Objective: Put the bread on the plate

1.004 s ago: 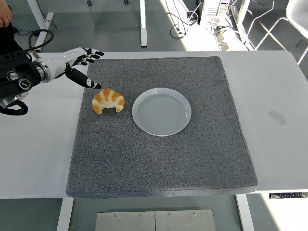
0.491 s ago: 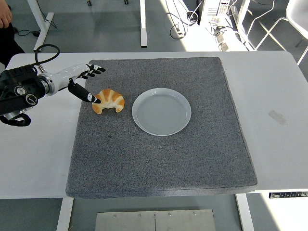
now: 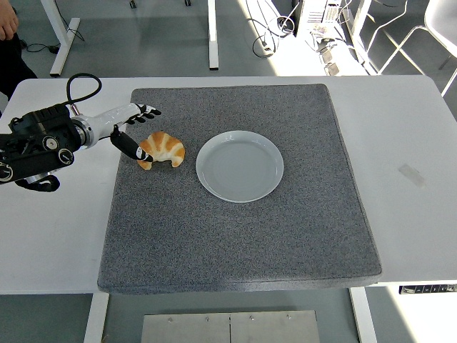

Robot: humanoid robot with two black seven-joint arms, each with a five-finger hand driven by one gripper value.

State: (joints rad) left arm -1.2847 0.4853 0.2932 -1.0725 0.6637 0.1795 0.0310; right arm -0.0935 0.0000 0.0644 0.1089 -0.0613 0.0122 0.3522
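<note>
A golden croissant [image 3: 164, 148] lies on the grey mat [image 3: 243, 236], just left of an empty white plate [image 3: 240, 166]. My left hand [image 3: 136, 128] reaches in from the left edge with fingers spread. Its thumb tip touches the croissant's left end; the other fingers point past its far side. It holds nothing. The right arm is out of view.
The mat covers the middle of the white table [image 3: 414, 143]. A person's arm [image 3: 8, 28] shows at the top left corner. A black cable [image 3: 78, 82] loops above my left forearm.
My left hand has moved right and down toward the croissant, from above its left side to touching its left end. The croissant and plate have not moved.
</note>
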